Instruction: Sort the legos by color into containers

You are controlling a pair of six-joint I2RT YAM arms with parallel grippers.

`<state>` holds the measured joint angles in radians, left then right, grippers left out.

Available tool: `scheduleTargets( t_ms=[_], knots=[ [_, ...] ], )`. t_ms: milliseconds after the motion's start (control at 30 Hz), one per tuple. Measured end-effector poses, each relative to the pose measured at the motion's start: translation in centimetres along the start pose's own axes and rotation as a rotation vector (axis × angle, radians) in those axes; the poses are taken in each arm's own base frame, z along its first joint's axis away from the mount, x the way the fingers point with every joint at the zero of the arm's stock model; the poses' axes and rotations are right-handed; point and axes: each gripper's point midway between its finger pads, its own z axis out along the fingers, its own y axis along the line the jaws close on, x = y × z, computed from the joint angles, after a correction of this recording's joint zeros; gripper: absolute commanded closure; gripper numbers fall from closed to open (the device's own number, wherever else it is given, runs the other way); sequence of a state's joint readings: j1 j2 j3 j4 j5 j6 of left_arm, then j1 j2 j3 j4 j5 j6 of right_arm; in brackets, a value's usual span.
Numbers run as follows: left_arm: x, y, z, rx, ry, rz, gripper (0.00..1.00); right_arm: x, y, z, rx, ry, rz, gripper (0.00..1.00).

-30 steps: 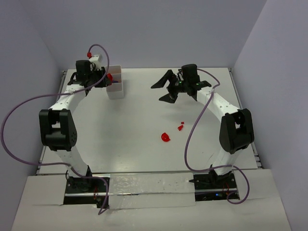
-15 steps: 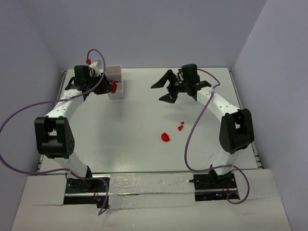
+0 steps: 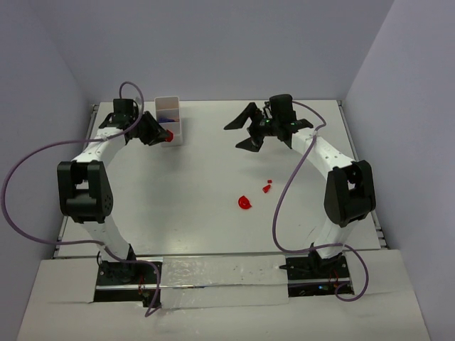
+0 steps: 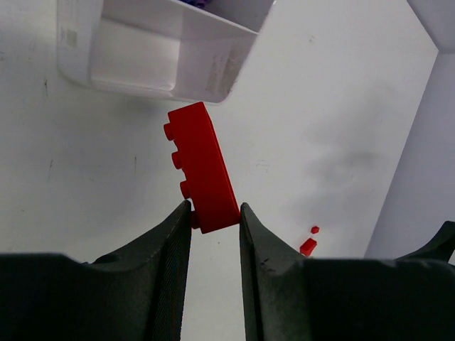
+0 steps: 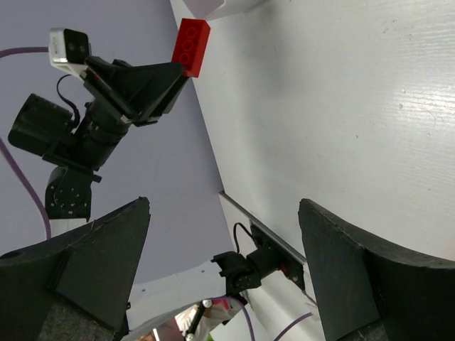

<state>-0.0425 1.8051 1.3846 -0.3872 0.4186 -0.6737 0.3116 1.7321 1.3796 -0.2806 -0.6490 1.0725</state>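
My left gripper point(image 3: 161, 134) point(image 4: 215, 213) is shut on one end of a red brick lego point(image 3: 169, 135) point(image 4: 202, 167), which sticks out past the fingertips with its studs to the left. It hangs just off the near end of the white three-part container tray point(image 3: 169, 106) point(image 4: 135, 74). The tray's nearest compartment looks empty, and a purple piece point(image 4: 196, 3) shows in a farther one. More red legos lie mid-table: a rounded one point(image 3: 244, 202) and two tiny ones point(image 3: 267, 189) point(image 4: 308, 246). My right gripper point(image 3: 244, 131) point(image 5: 224, 206) hovers open and empty at the back right. It faces the held brick point(image 5: 190, 46).
Purple cables loop off both arms, the left one point(image 3: 28, 160) out beyond the table's left edge. Walls close the table at the back and on both sides. The arm bases point(image 3: 128, 273) stand at the near edge.
My left gripper has swung along the tray toward its near end, carrying the red brick, and its wrist has turned. The right arm and the loose red pieces have not moved.
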Motion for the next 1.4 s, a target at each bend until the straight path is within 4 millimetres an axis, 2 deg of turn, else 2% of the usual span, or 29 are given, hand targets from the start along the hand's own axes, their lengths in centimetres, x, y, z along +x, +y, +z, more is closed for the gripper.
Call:
scheduleTargets(
  t_ms=[233,433,667,767,867,1133,1233,1400],
  knots=[
    [-0.4,1.2,0.4,-0.017,0.011,-0.123,0.96,-0.2,-0.4,0.0,0.005,-0.003,0.007,0.08],
    [-0.4,0.6,0.5,0.023,0.032,-0.170,0.98,-0.2,-0.5,0.0,0.007,-0.002,0.009,0.08],
    [-0.9,-0.5,0.5,0.070,0.025,-0.200,0.94,-0.2,-0.5,0.0,0.006,-0.002,0.009,0.08],
    [-1.5,-0.8,0.5,0.090,0.011,-0.219,0.90,-0.1,-0.5,0.0,0.006,-0.002,0.009,0.08],
    [-2.4,-0.7,0.4,0.097,-0.008,-0.245,0.84,-0.1,-0.5,0.0,0.005,0.000,0.009,0.08],
    [-4.0,0.6,1.0,0.093,-0.033,-0.312,0.82,-0.1,-0.5,0.0,0.004,0.003,0.009,0.08],
    [-4.1,0.7,1.3,0.096,-0.037,-0.323,0.77,-0.1,-0.6,0.1,0.007,0.005,0.012,0.08],
    [-4.4,0.7,1.9,0.103,-0.037,-0.336,0.55,-0.1,-0.8,0.3,0.011,0.006,0.014,0.08]
  ],
)
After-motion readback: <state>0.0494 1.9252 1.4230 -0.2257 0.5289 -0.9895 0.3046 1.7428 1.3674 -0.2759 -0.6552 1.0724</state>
